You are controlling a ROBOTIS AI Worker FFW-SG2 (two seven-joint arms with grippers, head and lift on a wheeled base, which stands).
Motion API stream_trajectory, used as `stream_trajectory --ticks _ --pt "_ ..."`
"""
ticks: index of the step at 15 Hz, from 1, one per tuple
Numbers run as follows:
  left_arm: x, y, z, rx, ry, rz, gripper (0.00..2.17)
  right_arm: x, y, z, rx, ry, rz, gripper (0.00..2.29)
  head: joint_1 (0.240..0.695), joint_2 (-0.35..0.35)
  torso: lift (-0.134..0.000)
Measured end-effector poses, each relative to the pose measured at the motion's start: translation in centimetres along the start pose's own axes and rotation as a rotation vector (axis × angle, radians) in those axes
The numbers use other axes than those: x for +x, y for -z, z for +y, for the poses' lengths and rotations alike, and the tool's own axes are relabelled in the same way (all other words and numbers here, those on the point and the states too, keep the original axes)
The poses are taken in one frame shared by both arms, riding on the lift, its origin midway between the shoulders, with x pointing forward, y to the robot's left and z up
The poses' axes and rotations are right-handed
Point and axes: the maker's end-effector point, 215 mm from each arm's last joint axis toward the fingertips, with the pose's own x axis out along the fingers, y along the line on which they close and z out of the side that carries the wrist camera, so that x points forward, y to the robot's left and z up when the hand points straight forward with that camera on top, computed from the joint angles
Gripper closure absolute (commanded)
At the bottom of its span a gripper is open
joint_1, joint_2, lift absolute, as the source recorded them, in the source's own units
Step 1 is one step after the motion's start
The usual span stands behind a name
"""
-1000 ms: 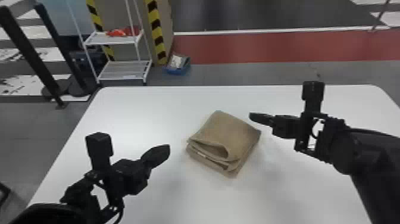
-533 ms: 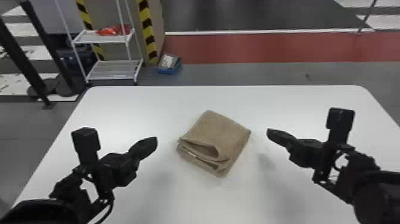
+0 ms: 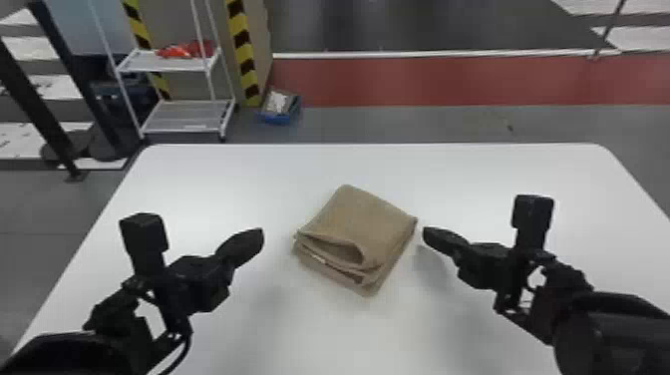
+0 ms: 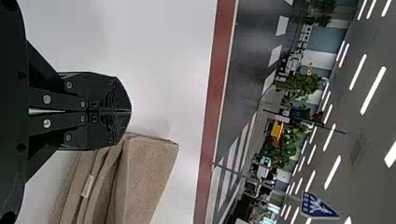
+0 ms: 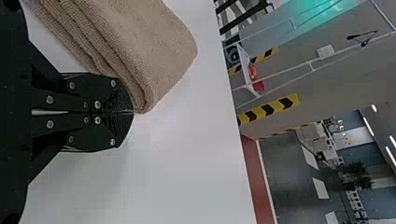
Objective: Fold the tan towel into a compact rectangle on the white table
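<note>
From my head I look forward and down over the white table (image 3: 249,169). Close to the tan towel (image 3: 364,219), my left wrist view faces the far side, my right one the far left, sharing the white rack (image 3: 184,117) with my head view. All three share towel, table and red floor strip (image 3: 448,80).

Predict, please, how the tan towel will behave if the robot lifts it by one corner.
The tan towel would probably hang floppy and lose its shape, since its layers lie loose, with an open gap at the near fold. It is likely light, being only thin folded cloth. Its coarse weave suggests that it should not slip easily from a grip.
</note>
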Motion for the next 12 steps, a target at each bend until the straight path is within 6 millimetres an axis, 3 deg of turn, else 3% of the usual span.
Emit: stream_trajectory --ticks 4,7,9,12 --pt "-0.2 0.1 0.1 -0.001 0.007 0.004 1.72 3.2 -1.4 1.4 -0.011 -0.026 0.007 2.18 0.695 0.090 -0.125" --pt "-0.3 0.0 0.2 -0.005 0.008 0.002 1.72 6.1 -2.3 1.2 -0.008 -0.032 0.017 2.18 0.695 0.106 -0.125" --pt "-0.5 0.0 0.5 -0.007 0.003 0.000 1.72 7.7 -3.7 1.3 -0.012 -0.036 0.003 2.18 0.695 0.110 -0.125" --pt "-1.0 -0.2 1.1 -0.011 0.001 -0.006 1.72 9.9 -5.7 3.1 -0.026 -0.067 -0.012 2.18 0.695 0.137 -0.125"
